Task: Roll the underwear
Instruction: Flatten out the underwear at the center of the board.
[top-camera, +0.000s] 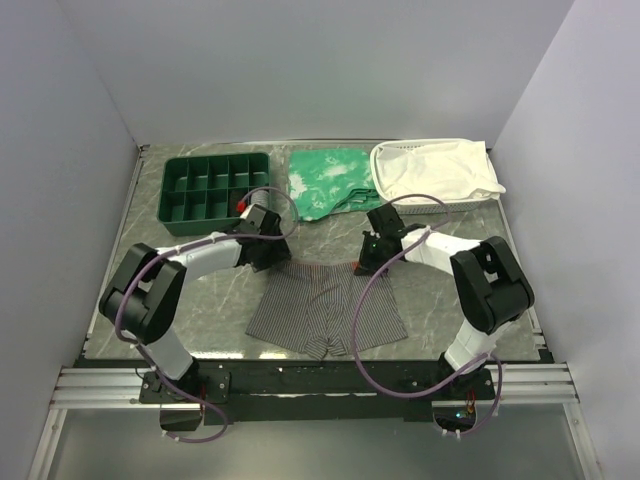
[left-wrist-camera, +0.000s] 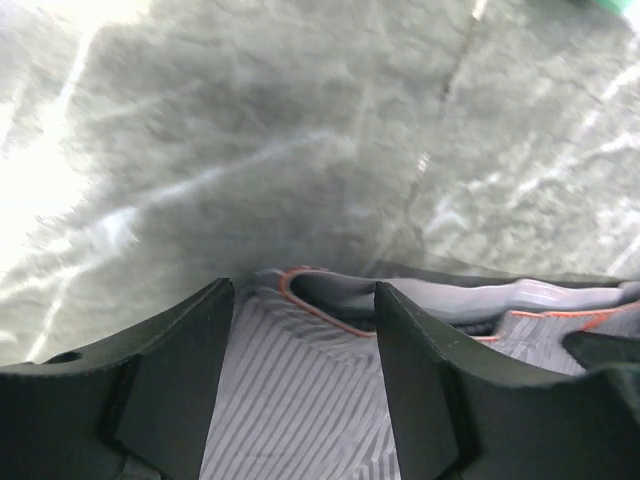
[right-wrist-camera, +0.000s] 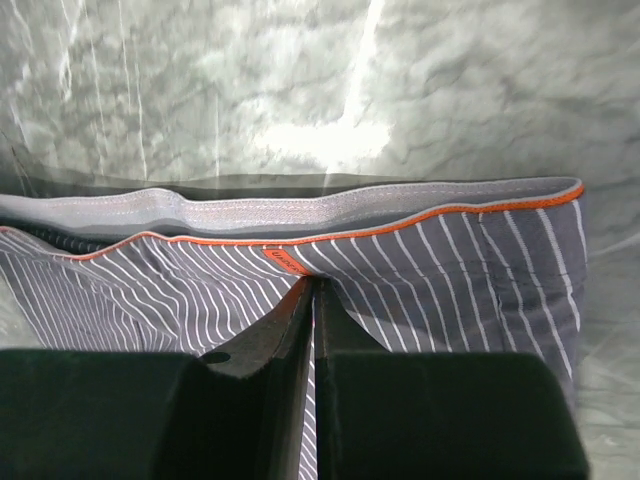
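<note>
The grey pinstriped underwear lies flat on the marble table in front of the arms, waistband at the far side. My left gripper is open at the waistband's left corner; in the left wrist view its fingers straddle the striped fabric near the orange-edged waistband. My right gripper is shut on the underwear just below the waistband; the right wrist view shows the jaws pinching the fabric right under the orange-red tag.
A green compartment tray stands at the back left. A green white-patterned cloth lies at the back middle. A white basket holding a white cloth sits at the back right. Grey walls enclose the table.
</note>
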